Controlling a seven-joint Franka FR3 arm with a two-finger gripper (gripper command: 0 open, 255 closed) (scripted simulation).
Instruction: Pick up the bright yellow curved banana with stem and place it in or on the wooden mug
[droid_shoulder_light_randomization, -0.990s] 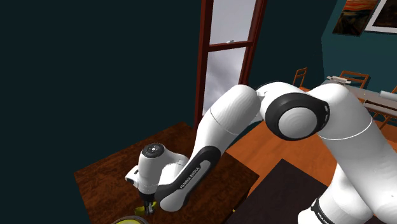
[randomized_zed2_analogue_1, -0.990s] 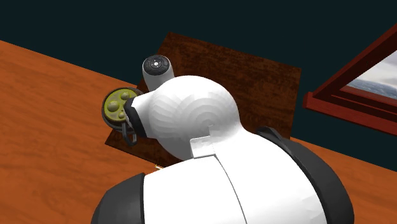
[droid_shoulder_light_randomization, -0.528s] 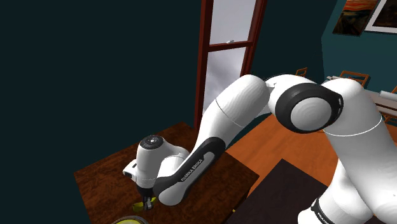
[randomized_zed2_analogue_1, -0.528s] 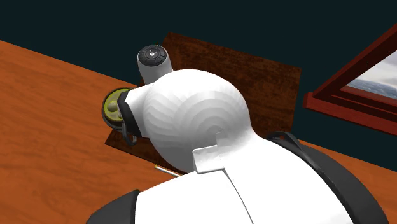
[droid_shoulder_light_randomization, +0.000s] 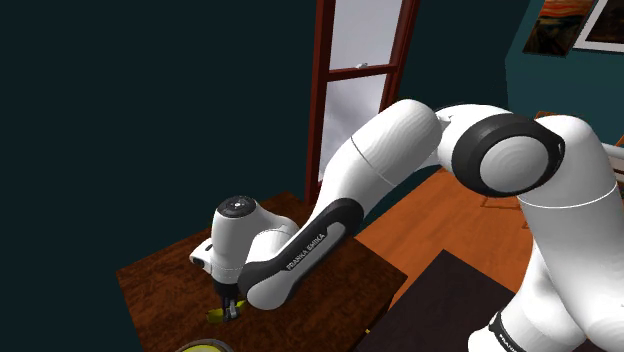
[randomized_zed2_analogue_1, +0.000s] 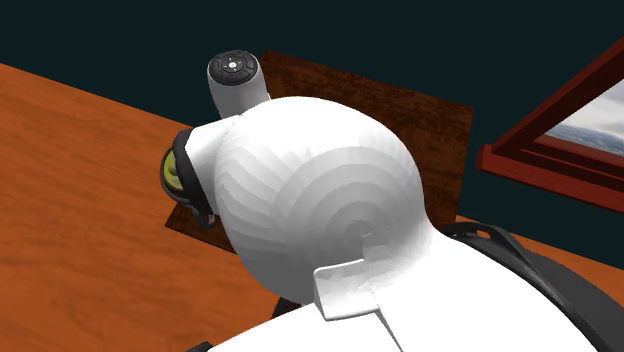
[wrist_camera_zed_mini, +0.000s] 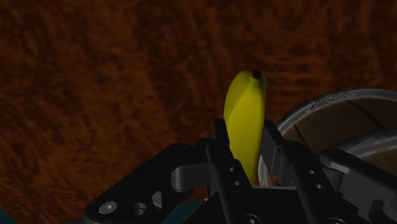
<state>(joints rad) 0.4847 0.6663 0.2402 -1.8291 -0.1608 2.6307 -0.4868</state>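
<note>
Yellow and curved, the banana (wrist_camera_zed_mini: 243, 102) was clamped between the two black fingers of the end effector (wrist_camera_zed_mini: 245, 140), its dark tip pointing away from the hand over the dark brown, wood-grained bench (wrist_camera_zed_mini: 95, 76). The mug (wrist_camera_zed_mini: 331, 121), wooden inside, sat just beside the end effector.

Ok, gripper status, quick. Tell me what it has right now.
Gripper: closed on the yellow banana, which is clasped between its two black fingers.
</note>
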